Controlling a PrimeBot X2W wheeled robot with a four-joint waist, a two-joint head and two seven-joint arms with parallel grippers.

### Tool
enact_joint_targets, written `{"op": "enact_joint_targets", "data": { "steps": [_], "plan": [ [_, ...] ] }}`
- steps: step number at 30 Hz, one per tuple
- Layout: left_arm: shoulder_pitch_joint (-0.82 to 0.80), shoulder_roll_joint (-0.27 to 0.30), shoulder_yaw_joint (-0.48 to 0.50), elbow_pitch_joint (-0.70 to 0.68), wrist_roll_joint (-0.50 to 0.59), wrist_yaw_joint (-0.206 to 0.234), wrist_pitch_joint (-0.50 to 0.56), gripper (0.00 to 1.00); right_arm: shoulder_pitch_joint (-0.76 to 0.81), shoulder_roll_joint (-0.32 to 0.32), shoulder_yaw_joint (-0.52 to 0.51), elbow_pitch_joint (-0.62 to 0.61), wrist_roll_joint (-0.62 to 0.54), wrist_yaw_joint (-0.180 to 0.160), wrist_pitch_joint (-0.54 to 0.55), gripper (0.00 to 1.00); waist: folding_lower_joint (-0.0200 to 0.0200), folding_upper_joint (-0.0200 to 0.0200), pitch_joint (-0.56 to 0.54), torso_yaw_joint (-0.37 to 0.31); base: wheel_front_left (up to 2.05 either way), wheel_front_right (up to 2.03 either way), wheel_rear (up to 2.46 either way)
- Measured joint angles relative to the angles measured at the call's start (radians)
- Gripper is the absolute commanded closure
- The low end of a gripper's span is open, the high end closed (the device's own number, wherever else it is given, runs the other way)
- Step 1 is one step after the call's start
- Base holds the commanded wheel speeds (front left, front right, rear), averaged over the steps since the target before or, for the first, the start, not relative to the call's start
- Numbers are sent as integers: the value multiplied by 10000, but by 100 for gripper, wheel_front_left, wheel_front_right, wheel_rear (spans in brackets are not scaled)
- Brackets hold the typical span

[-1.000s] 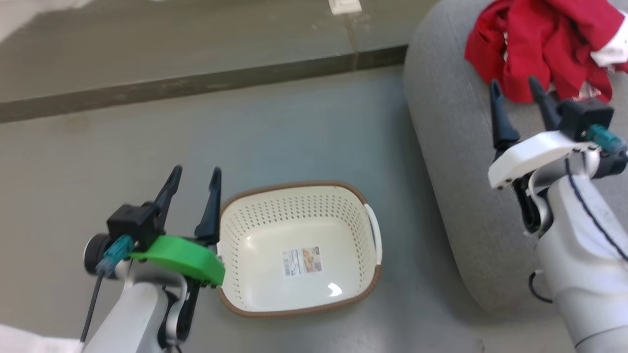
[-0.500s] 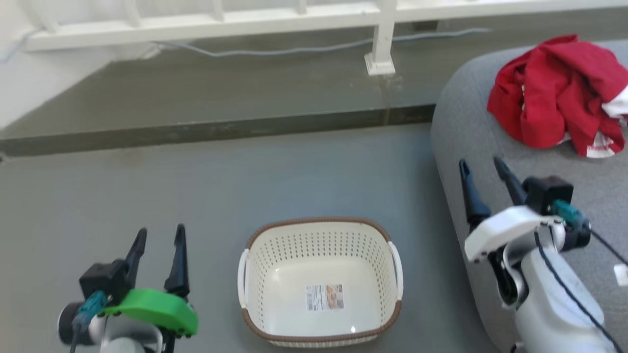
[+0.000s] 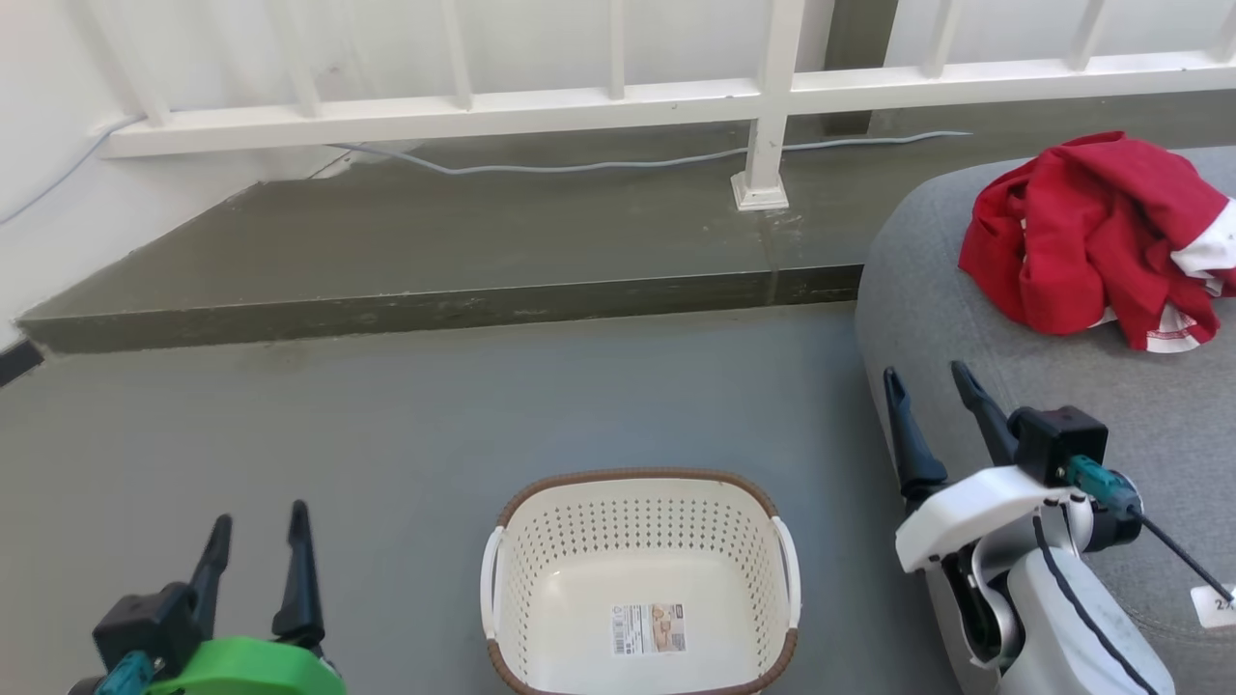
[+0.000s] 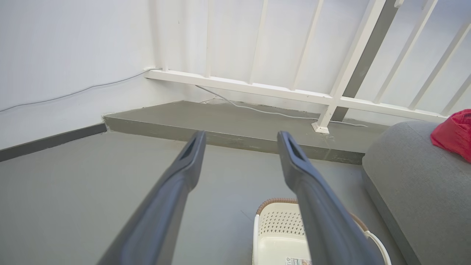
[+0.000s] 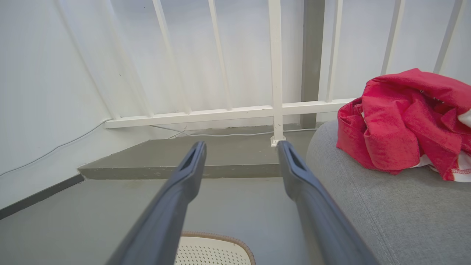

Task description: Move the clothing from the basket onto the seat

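The basket [image 3: 637,476] loses its near rim at the head view's bottom edge (its sticker [image 3: 648,628] is unreadably small); the clothing [image 3: 1072,232] runs off the right edge.

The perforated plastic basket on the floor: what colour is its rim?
Brown, woven-look rim on a cream-white basket; the head view shows it best.

Red clothing [image 3: 1091,236] crumpled on grey seat [image 3: 927,290]; cream basket [image 3: 639,589] on floor.
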Motion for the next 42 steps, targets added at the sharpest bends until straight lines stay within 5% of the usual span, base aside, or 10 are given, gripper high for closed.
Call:
{"op": "enact_joint_targets", "data": {
  "steps": [42],
  "plan": [
    [1200, -138, 481, -1388, 840, 6, -2, 0, 1119, 75, -65, -1498, 2, -451, 0, 0, 0, 0, 93, -393, 0, 0, 0]
  ]
}}
